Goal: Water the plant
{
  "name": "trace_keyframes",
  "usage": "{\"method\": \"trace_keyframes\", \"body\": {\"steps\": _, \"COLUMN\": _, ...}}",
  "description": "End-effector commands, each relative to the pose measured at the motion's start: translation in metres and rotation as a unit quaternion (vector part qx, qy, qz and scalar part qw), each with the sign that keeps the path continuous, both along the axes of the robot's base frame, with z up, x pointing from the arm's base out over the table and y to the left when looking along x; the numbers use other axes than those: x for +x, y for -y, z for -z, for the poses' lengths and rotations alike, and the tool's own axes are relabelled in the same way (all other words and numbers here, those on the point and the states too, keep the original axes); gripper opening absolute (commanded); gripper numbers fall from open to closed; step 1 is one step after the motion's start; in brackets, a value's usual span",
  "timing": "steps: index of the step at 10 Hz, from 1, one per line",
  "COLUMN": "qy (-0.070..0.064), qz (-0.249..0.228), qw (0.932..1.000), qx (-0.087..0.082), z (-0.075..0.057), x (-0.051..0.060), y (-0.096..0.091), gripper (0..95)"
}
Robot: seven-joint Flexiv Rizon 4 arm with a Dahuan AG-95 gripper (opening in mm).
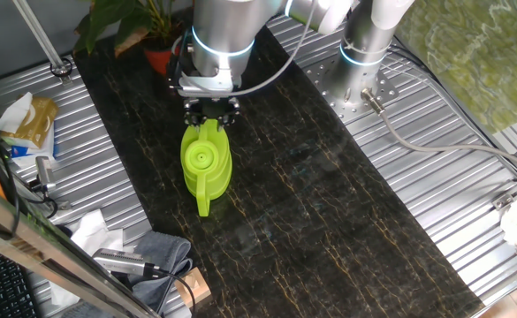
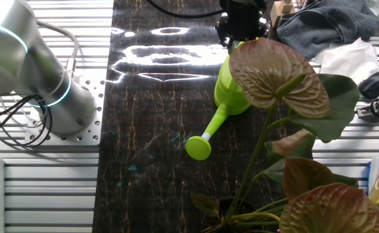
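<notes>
The gripper (image 1: pixel 210 117) sits low over the green watering can (image 1: pixel 207 164) mid-desk — whether its jaws have closed I cannot tell — and the plant (image 1: pixel 133 25) waits in the far corner, so lifting and pouring remain — barely begun.

The arm (image 1: pixel 223 35) reaches down over the far end of the dark worktop, its wrist pointing straight down, while its base (image 1: pixel 364 53) is bolted beside the worktop's long edge. The black gripper (image 1: pixel 209 113) hangs well above the surface; whether its fingers are closed cannot be made out.
</notes>
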State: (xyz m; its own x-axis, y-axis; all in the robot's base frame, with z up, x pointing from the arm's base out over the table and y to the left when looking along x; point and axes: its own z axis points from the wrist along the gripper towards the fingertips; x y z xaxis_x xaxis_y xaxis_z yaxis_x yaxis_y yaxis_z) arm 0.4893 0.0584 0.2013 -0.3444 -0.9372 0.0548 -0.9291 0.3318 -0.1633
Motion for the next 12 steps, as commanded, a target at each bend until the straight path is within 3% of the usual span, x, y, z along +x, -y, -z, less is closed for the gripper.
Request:
{"method": "trace_keyframes", "body": {"steps": 1, "qy": -0.003, "qz": 0.007, "qw": 1.0000, "qx": 0.000, "z": 0.000, "x": -0.001, "y": 0.001, "gripper": 57.0}}
{"method": "trace_keyframes", "body": {"steps": 5, "qy": -0.004, "qz": 0.027, "qw": 0.9996, "qx": 0.012, "z": 0.005, "x": -0.005, "y": 0.004, "gripper": 57.0}}
{"method": "trace_keyframes", "body": {"steps": 12, "qy": -0.008, "qz": 0.039, "qw": 0.9990, "qx": 0.018, "z": 0.016, "x": 0.000, "y": 0.009, "gripper": 57.0}}
